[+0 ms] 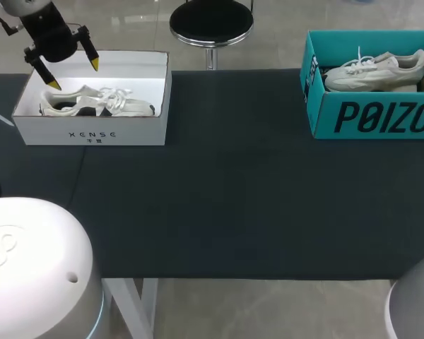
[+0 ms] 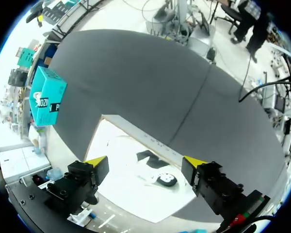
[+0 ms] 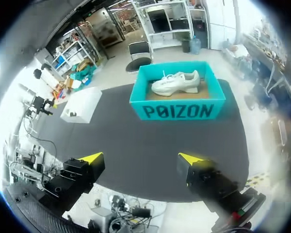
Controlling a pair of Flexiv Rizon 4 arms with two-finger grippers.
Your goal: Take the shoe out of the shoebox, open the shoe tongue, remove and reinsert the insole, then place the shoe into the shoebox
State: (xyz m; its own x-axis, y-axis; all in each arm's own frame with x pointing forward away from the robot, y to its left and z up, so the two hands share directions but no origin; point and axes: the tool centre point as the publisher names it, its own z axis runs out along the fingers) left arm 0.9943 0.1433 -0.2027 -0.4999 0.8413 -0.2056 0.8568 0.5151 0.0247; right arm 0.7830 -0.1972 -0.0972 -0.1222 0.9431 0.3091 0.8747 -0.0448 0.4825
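A white shoebox [image 1: 92,131] stands at the table's far left with a white and black shoe [image 1: 99,103] lying inside. My left gripper [image 1: 73,74] hangs open just above the box's back left part. In the left wrist view the shoe [image 2: 157,174] lies under and ahead of that gripper [image 2: 145,161], with nothing between the fingers. A teal shoebox [image 1: 371,116] at the far right holds a white shoe [image 1: 378,70]. My right gripper [image 3: 141,158] is open and empty, high above the table's near edge, well back from the teal box [image 3: 178,110] and its shoe [image 3: 177,82].
A dark mat [image 1: 233,198] covers the table between the two boxes. White robot housings sit at the near left [image 1: 28,268] and near right [image 1: 417,304] corners. The white box [image 3: 82,104] shows far off to the side in the right wrist view.
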